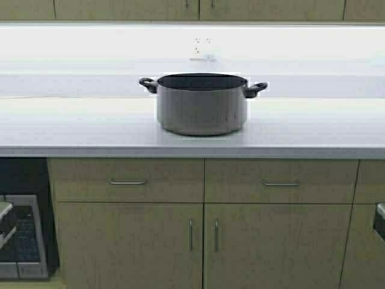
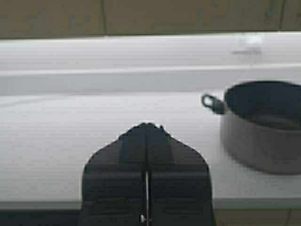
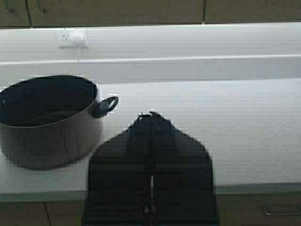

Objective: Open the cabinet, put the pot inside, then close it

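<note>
While the pot [image 1: 202, 105] sits alone on the white countertop [image 1: 72, 129], both arms are held low and back from the counter's front edge, each wrist camera looking forward over its own claw toward the wall. One countertop runs across the whole high view, and beneath it stands the lower cabinet [image 1: 204, 223]: two drawer fronts are visible, each with one horizontal bar pull, and below them two closed doors [image 1: 129, 244] meeting at the middle, each with one vertical bar handle beside the seam. One dark appliance [image 1: 21, 241] fills the opening on the robot's left of the cabinet. A row of upper cabinet fronts shows along the top of the view. The single pot is upright and lidless, roughly over the seam between the two doors, set back from the counter's edge, with two black loop handles [image 1: 148, 83] sticking out on either side. The left gripper [image 2: 146, 129] has its two fingers pressed together with only a thin seam between them, holding nothing; the pot lies off to its right. The right gripper [image 3: 151, 117] is likewise closed on nothing, with the pot off to its left. One white wall outlet [image 1: 203, 43] sits on the backsplash behind the pot.
</note>
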Motion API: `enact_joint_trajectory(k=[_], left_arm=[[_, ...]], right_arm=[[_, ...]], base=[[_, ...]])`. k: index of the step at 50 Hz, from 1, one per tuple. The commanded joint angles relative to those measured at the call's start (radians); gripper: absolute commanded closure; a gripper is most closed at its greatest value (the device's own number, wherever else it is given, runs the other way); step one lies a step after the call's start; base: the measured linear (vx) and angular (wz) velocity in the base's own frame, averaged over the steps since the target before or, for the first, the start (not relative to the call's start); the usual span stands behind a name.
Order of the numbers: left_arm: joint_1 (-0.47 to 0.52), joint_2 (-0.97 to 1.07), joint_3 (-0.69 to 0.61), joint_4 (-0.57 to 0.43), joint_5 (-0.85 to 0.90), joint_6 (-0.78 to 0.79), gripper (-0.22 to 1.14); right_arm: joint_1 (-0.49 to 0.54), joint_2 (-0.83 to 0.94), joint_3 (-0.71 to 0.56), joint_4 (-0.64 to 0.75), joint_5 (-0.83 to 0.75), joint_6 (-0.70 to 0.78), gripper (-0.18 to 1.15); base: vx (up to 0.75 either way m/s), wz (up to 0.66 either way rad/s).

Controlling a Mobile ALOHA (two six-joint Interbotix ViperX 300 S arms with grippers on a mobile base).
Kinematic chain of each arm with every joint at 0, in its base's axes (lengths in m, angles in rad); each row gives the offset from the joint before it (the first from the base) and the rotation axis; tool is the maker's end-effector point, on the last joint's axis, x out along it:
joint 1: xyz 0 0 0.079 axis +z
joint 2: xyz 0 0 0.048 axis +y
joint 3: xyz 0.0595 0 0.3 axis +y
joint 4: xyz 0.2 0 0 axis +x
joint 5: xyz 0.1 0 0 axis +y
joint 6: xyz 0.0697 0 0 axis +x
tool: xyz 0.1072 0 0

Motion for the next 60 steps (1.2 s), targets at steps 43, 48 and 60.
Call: enact_joint_trajectory(k=[43, 48, 60], left_arm=[[0.002, 0.018, 0.006, 0.002, -0.003, -0.072, 0.89], [0.002, 0.017, 0.009, 0.005, -0.003, -0.077, 0.89], [-0.049, 0.006, 0.005, 0.02, 0.003, -0.077, 0.83]], right_arm=[[0.002, -0.029, -0.009, -0.008, 0.026, -0.006, 0.91], [0.002, -0.038, 0.0, -0.011, 0.028, -0.003, 0.91], [0.025, -0.063, -0.008, -0.009, 0.097, 0.012, 0.78]], base=[[0.36, 0.02], [0.28, -0.01], [0.23, 0.02]])
